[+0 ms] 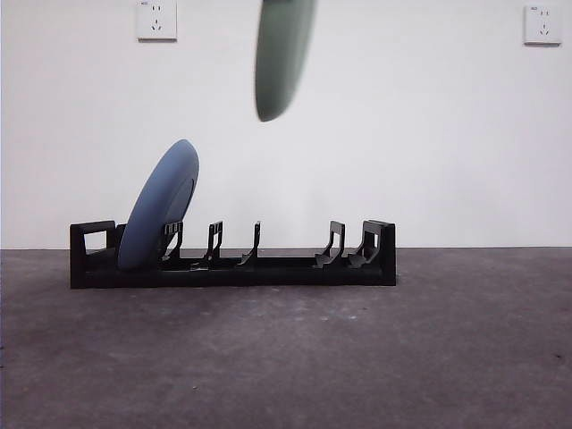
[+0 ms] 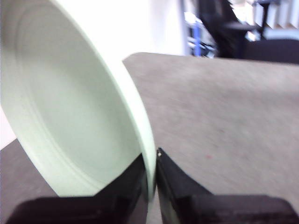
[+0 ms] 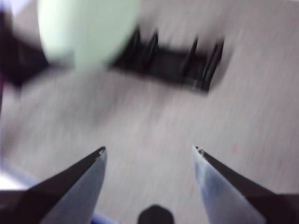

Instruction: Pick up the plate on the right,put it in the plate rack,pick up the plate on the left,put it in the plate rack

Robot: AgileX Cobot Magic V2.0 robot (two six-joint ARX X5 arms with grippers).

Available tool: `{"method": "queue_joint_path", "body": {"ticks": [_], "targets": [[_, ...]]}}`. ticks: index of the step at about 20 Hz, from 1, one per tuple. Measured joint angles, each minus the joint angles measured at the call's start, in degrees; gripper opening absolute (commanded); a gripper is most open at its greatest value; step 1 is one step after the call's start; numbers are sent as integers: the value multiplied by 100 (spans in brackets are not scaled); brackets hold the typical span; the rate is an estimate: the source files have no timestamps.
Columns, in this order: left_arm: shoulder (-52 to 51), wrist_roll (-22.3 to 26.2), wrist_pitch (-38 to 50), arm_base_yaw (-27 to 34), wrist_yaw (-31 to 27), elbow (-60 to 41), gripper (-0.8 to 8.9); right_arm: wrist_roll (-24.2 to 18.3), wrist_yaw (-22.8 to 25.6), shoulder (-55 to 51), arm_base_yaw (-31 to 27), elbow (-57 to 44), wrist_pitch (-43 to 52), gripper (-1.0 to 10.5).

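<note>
A pale green plate [image 1: 282,55] hangs on edge in the air above the middle of the plate rack [image 1: 234,255]. My left gripper [image 2: 154,175] is shut on its rim; the plate [image 2: 77,107] fills much of the left wrist view. A blue plate [image 1: 161,213] leans in a slot at the left end of the black rack. My right gripper [image 3: 149,154] is open and holds nothing, high above the table, looking down blurrily on the green plate [image 3: 86,30] and the rack [image 3: 180,63]. Neither arm shows in the front view.
Grey table [image 1: 357,357] stretches in front of the rack. A white wall with two sockets [image 1: 156,20] stands behind. Dark chairs [image 2: 224,25] lie beyond the table's far edge in the left wrist view.
</note>
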Motion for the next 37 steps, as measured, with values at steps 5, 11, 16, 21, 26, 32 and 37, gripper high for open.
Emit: {"method": "queue_joint_path", "body": {"ticks": [5, 11, 16, 21, 26, 32, 37], "targets": [[518, -264, 363, 588, 234, 0, -9, -146, -699, 22, 15, -13, -437, 311], [1362, -496, 1036, 1027, 247, 0, -9, -166, -833, 22, 20, -13, -439, 311], [2033, -503, 1244, 1217, 391, 0, -9, -168, -833, 22, 20, -13, -439, 311], [2468, -503, 1412, 1244, 369, 46, -9, -168, -833, 22, 20, -13, -439, 311], [2669, -494, 1410, 1255, 98, 50, -9, -173, -833, 22, 20, -13, -439, 311], [2743, -433, 1408, 1252, -42, 59, 1, -190, -833, 22, 20, -13, -439, 311], [2743, -433, 1408, 1252, -63, 59, 224, -234, -833, 22, 20, -13, -439, 311]]}}
